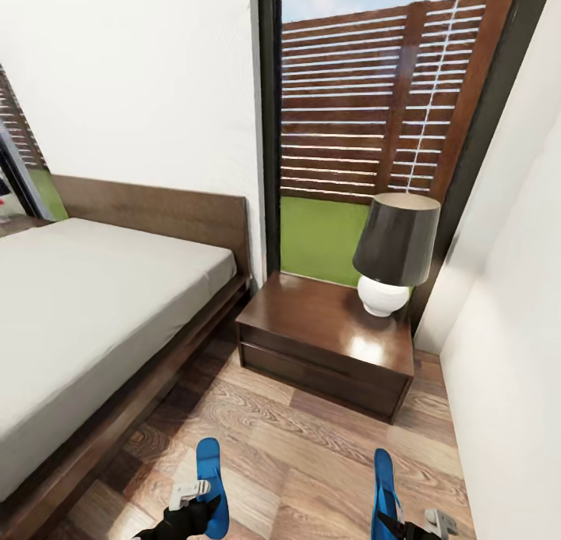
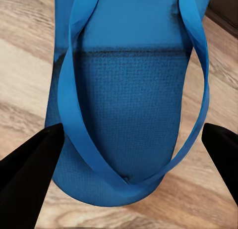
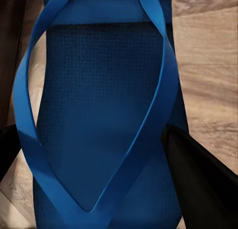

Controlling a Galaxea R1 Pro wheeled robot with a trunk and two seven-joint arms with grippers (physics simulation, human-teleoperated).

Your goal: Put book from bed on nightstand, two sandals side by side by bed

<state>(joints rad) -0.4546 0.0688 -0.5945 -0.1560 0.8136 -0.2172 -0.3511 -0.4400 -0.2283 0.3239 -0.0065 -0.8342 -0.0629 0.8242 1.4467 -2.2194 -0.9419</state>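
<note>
- The left hand point(image 1: 189, 502) is seen low over the wood-plank floor point(image 1: 304, 454), with the left sandal point(image 1: 212, 485) directly under and ahead of it.
- In the left wrist view, the left sandal point(image 2: 129, 105) is framed between the two dark fingers point(image 2: 29, 174); the fingers are spread wide, one on each side of the sole, the left one against its edge.
- The left sandal is held by the left hand; the sandal's sole is seen against the floor.
- The right hand point(image 1: 413, 524) is caught at the lower edge of the head view, with the right sandal point(image 1: 385, 489) running forward from it.
- In the right wrist view, the right sandal point(image 3: 104, 120) is straddled by the fingers point(image 3: 198, 174); one finger is pressed at the sole's edge, the other is partly hidden behind the strap.
- The right hand appears closed on the right sandal, which is held lengthwise between the fingers.
- The two sandals are well apart from one another, each ahead of its own hand.
- The bed point(image 1: 86, 306) is found beyond the left hand, on its outer side.
- The nightstand point(image 1: 327, 345) is seen ahead of both hands, beside the bed, with a lamp point(image 1: 393, 252) carried on its top.
</note>
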